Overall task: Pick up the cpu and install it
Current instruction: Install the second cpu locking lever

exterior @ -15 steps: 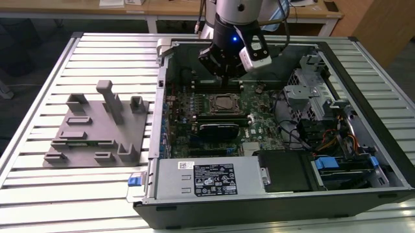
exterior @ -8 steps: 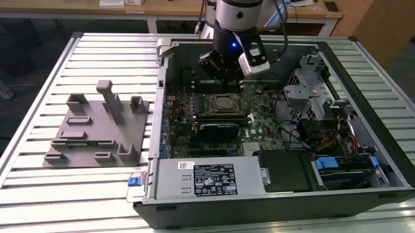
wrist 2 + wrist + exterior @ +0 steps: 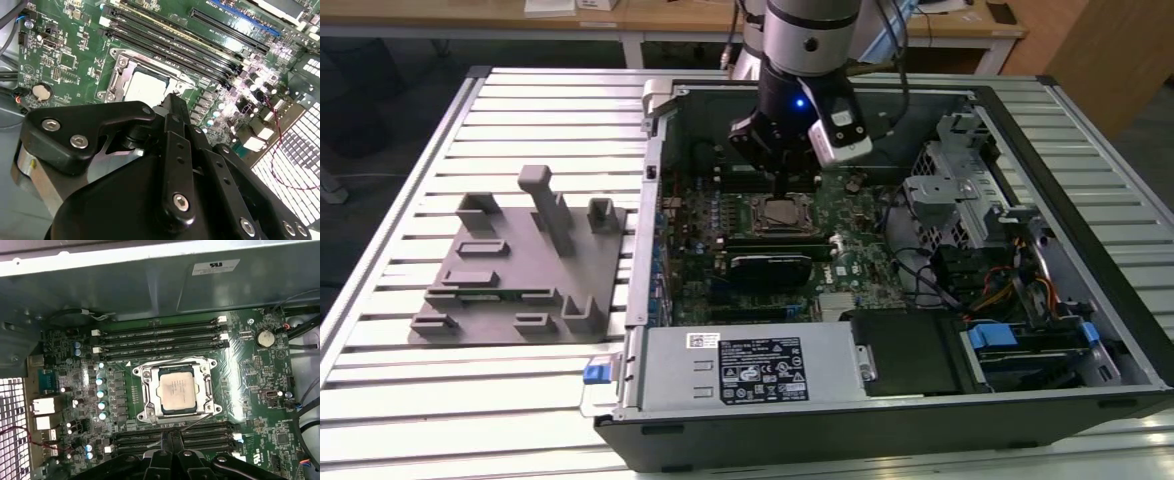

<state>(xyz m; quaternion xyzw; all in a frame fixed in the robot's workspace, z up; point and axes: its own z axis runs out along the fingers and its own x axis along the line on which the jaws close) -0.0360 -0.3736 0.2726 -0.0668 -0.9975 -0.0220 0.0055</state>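
The cpu (image 3: 176,389) lies flat inside the motherboard socket (image 3: 145,375), silver top facing up, with the metal frame around it. It also shows in the second wrist view as the cpu (image 3: 145,87) and in the exterior view as the cpu (image 3: 785,212). My gripper (image 3: 172,436) hangs just above the socket's edge on the memory-slot side, apart from the chip. Its two black fingers are pressed together with nothing between them. In the second wrist view the gripper (image 3: 172,98) covers one edge of the socket. The exterior view shows the gripper (image 3: 787,192) directly over the board.
Long black memory slots (image 3: 160,335) run on both sides of the socket. The open computer case (image 3: 654,140) walls in the board, with a power supply (image 3: 747,365) at its front and a drive cage (image 3: 961,190) with cables on the exterior view's right. A grey fixture block (image 3: 520,265) sits on the exterior view's left.
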